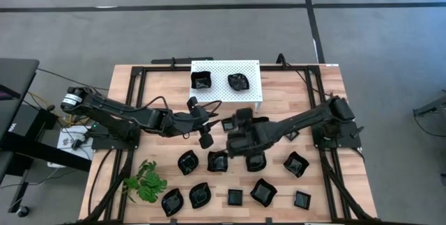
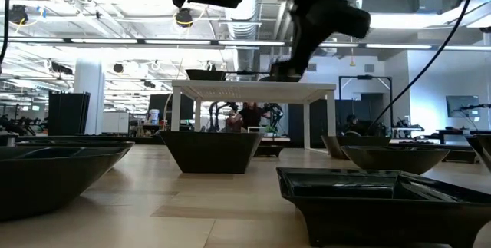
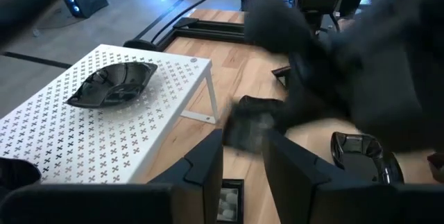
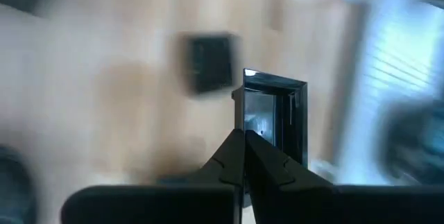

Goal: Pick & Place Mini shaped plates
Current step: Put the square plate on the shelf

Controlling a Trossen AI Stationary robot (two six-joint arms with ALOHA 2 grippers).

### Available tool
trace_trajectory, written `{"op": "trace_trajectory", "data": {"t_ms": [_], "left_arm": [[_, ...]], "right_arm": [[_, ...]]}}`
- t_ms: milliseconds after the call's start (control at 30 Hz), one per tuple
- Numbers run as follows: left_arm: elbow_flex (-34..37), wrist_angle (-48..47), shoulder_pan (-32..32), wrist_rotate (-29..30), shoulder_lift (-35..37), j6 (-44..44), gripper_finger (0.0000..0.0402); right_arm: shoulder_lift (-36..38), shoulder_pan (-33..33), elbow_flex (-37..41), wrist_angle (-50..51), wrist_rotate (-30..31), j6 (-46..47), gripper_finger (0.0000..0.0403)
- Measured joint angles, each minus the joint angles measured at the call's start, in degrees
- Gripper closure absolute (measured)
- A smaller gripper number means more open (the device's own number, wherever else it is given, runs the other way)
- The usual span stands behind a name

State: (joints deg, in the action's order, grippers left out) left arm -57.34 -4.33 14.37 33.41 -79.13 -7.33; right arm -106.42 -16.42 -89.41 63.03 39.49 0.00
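On pale wood [image 1: 279, 92], glossy black square plate [image 4: 274, 116].

The mini shaped plates [image 1: 265, 192] are glossy black, and they reflect the light. The platform [image 1: 224, 72] is white, with a regular pattern of small cross-shaped holes over its top. The surface [image 1: 327, 99] is light wood, made of pale planks with a dark metal frame on it. The plant sprig [image 1: 146, 181] is bright green. Both arms are dark, almost black. The floor [image 1: 139, 30] is grey with dark lines.

Wooden table [image 1: 279, 86]: plates [image 1: 263, 191], platform [image 1: 224, 72], sprig [image 1: 146, 181].
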Motion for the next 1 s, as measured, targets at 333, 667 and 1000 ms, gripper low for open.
{"op": "trace_trajectory", "data": {"t_ms": [333,667,1000], "left_arm": [[0.0,0.1,0.0,0.0,0.0,0.0,0.0298],[0.0,0.6,0.0,0.0,0.6,2.9,0.0298],[0.0,0.2,0.3,0.0,0.7,3.0,0.0298]], "right_arm": [[13.2,3.3,-0.1,-5.5,1.8,-4.5,0.0402],[9.5,14.5,-0.1,-13.7,-15.3,-10.7,0.0403],[3.2,21.4,0.0,-21.0,-15.4,-16.8,0.0403]]}}
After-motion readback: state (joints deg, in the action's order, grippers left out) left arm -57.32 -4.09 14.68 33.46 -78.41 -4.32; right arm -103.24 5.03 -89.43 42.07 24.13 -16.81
